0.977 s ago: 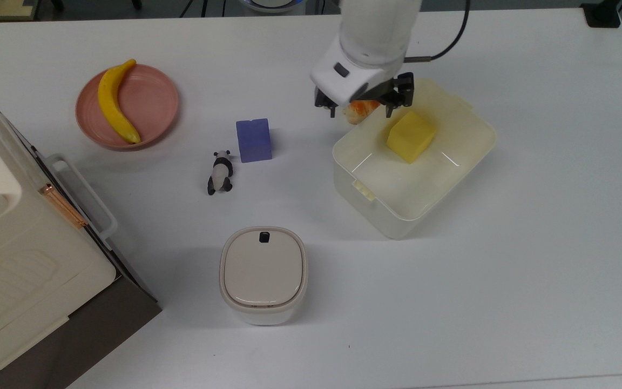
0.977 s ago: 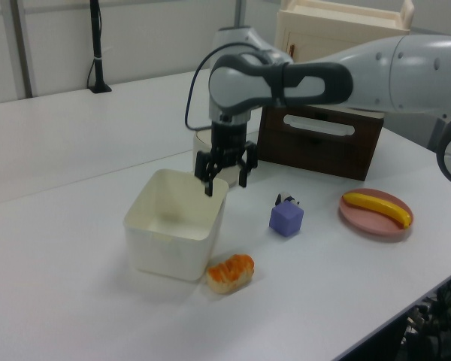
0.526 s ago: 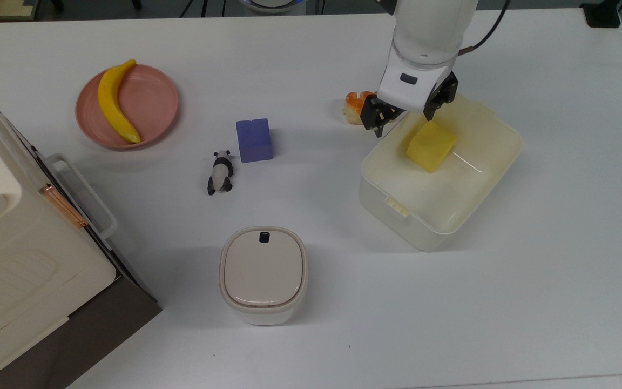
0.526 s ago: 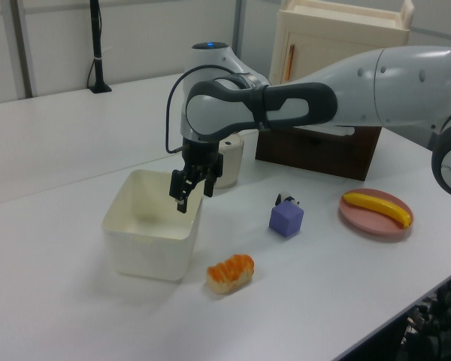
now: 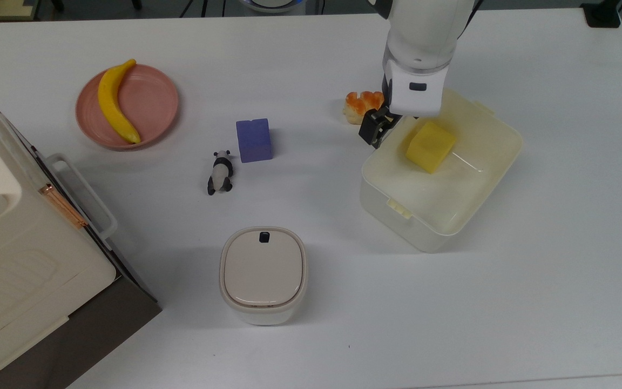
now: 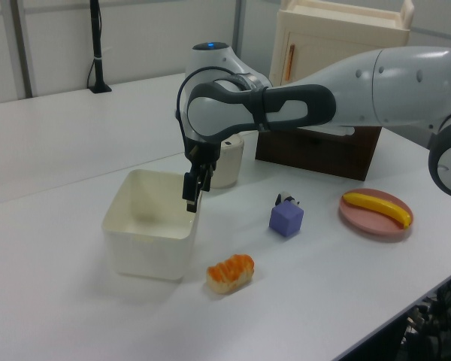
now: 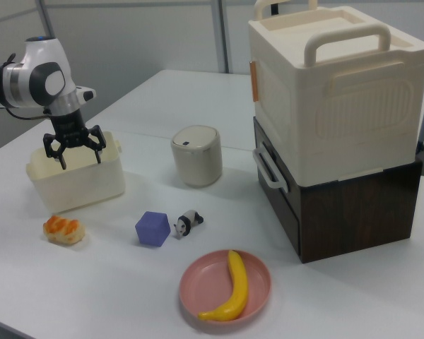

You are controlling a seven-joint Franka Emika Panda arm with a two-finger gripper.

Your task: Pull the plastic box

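The plastic box (image 5: 397, 216) is a cream-white translucent tub at the top view's right, with a yellow block (image 5: 430, 146) lying inside. My gripper (image 5: 384, 127) hangs at the box's corner nearest the orange bread (image 5: 362, 104), pointing down. In the right view the gripper (image 7: 78, 157) is open, its fingers spread wide over the rim of the box (image 7: 78, 187). In the left view the gripper (image 6: 192, 194) sits at the right-hand wall of the box (image 6: 143, 252), level with the rim. Whether a finger touches the wall I cannot tell.
A purple block (image 5: 254, 140) and a panda figure (image 5: 220, 172) lie to the top view's left of the box. A beige-lidded container (image 5: 263, 270) stands nearer the front. A pink plate (image 5: 160, 102) holds a banana (image 5: 115, 102). A big cream appliance (image 5: 14, 254) fills the left edge.
Over the second the box slid to the top view's right, away from the bread, with the gripper at its rim. In the last half second the box stayed put and the hand turned.
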